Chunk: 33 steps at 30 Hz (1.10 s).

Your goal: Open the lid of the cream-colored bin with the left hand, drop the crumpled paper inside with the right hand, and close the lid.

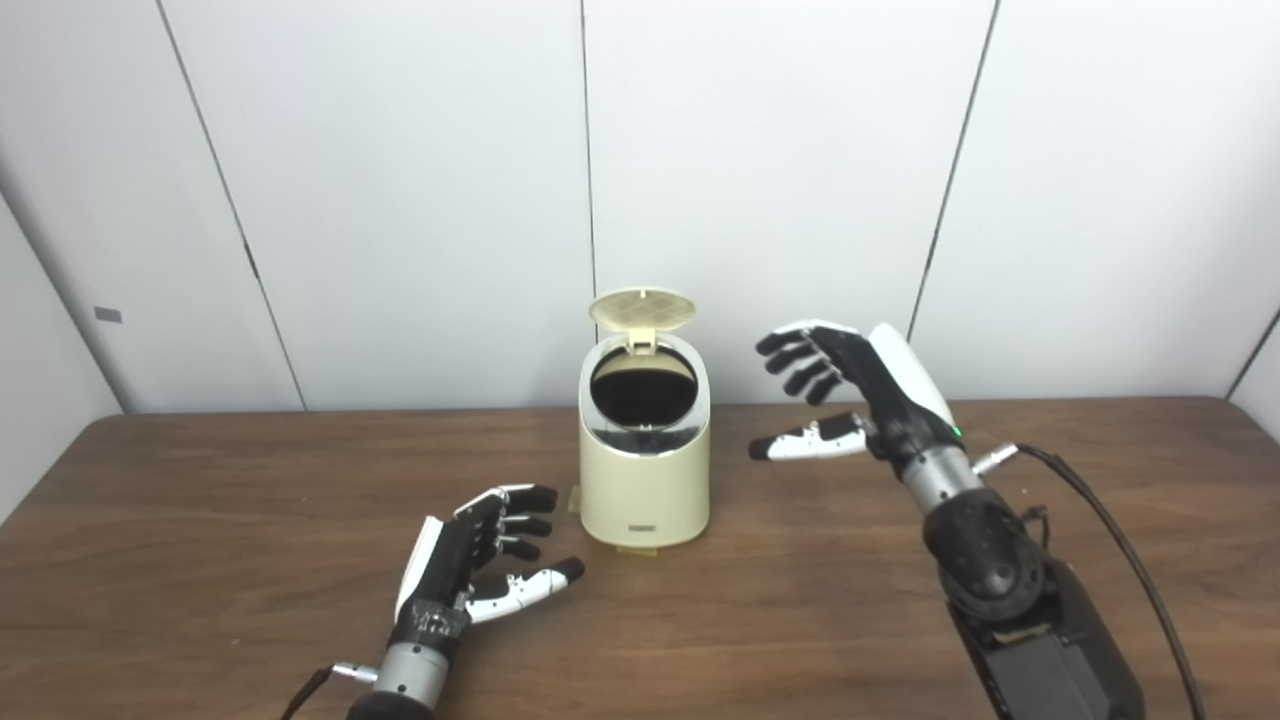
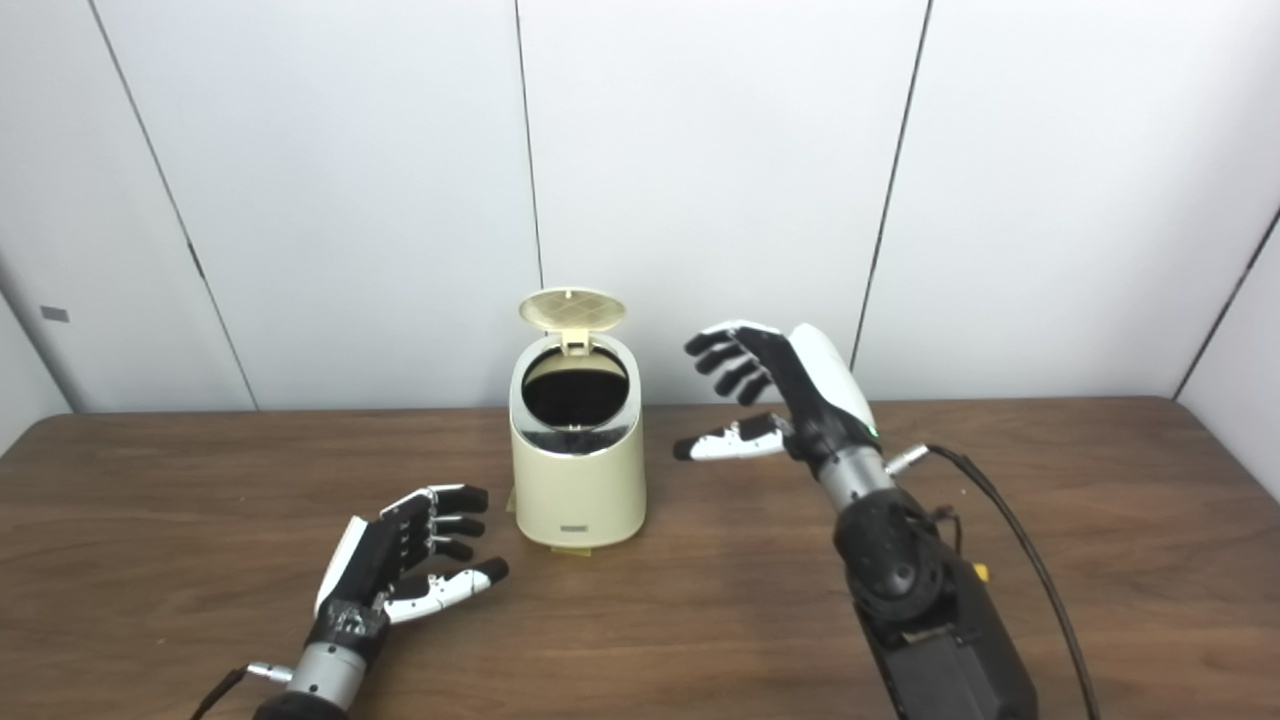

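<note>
1. Pale wall panels (image 1: 420,200) stand behind a dark wood worktop (image 1: 200,560).
2. Cream-colored bin (image 1: 645,480) stands upright at the worktop's centre; its lid (image 1: 642,308) is raised, hinged at the rear.
3. Left robot hand (image 1: 480,555): low near the worktop, beside the bin, fingers spread, holding nothing.
4. Right robot hand (image 1: 840,395): raised right of the bin, apart from it, fingers spread, empty.

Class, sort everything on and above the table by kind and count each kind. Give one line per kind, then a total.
Cream-colored bin, lid up: 1
Robot hands, left hand and right hand, both open and empty: 2
Crumpled paper: 0 in view
Total: 3
</note>
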Each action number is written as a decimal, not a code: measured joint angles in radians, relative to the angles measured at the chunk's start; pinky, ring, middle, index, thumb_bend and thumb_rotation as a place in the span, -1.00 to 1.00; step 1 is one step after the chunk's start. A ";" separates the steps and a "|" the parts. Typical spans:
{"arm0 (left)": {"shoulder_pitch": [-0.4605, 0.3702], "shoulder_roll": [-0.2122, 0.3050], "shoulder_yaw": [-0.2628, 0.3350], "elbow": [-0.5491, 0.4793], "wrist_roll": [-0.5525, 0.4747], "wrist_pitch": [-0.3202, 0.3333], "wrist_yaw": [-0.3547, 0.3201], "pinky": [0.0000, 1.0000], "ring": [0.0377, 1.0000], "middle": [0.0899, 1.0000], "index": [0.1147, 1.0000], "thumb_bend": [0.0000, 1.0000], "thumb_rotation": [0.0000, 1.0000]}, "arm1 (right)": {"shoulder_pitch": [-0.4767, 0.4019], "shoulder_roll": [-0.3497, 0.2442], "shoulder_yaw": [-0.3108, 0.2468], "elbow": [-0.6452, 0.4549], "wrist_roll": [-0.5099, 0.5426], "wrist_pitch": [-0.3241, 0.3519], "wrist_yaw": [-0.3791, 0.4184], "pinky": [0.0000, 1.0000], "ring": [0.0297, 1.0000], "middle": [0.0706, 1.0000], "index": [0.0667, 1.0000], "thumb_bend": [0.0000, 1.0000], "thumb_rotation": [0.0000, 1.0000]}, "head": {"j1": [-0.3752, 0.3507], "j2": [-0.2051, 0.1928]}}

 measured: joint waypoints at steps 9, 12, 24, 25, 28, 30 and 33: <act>-0.001 0.000 0.000 0.003 -0.001 -0.003 0.000 0.20 0.35 0.42 0.38 0.49 -0.82 | 0.127 -0.021 -0.017 0.049 0.102 -0.055 0.027 0.04 0.26 0.47 0.53 0.84 -0.50 | 0.006 0.002; -0.001 0.000 0.001 0.003 -0.002 -0.003 0.000 0.20 0.35 0.41 0.38 0.49 -0.81 | 0.152 -0.014 -0.023 0.055 0.126 -0.109 0.021 0.03 0.26 0.47 0.54 0.81 -0.51 | 0.006 0.002; 0.000 -0.001 0.005 0.002 -0.002 -0.019 0.002 0.18 0.35 0.43 0.44 0.48 -0.73 | 0.198 0.032 -0.047 0.092 0.154 -0.188 -0.036 0.05 0.23 0.48 0.54 0.68 -0.72 | 0.032 -0.005; 0.000 -0.001 0.007 0.002 -0.002 -0.026 0.004 0.15 0.35 0.47 0.47 0.48 -0.69 | 0.199 0.035 -0.051 0.095 0.162 -0.194 -0.040 0.07 0.24 0.49 0.55 0.68 -0.70 | 0.032 -0.005; 0.001 0.000 0.013 -0.004 -0.011 -0.040 0.004 0.26 0.50 0.62 0.60 0.55 -0.48 | 0.202 0.044 -0.056 0.102 0.183 -0.199 -0.044 0.10 0.26 0.51 0.56 0.66 -0.67 | 0.043 -0.006; 0.004 0.003 0.014 -0.014 -0.005 -0.040 0.004 0.37 0.57 0.67 0.66 0.62 -0.34 | 0.208 0.050 -0.057 0.103 0.190 -0.201 -0.044 0.11 0.27 0.52 0.57 0.66 -0.64 | 0.051 -0.008; -0.004 0.026 0.013 -0.060 0.031 -0.028 0.004 0.44 0.64 0.74 0.75 0.69 -0.22 | 0.218 0.055 -0.057 0.104 0.197 -0.202 -0.045 0.12 0.28 0.52 0.58 0.67 -0.62 | 0.055 -0.011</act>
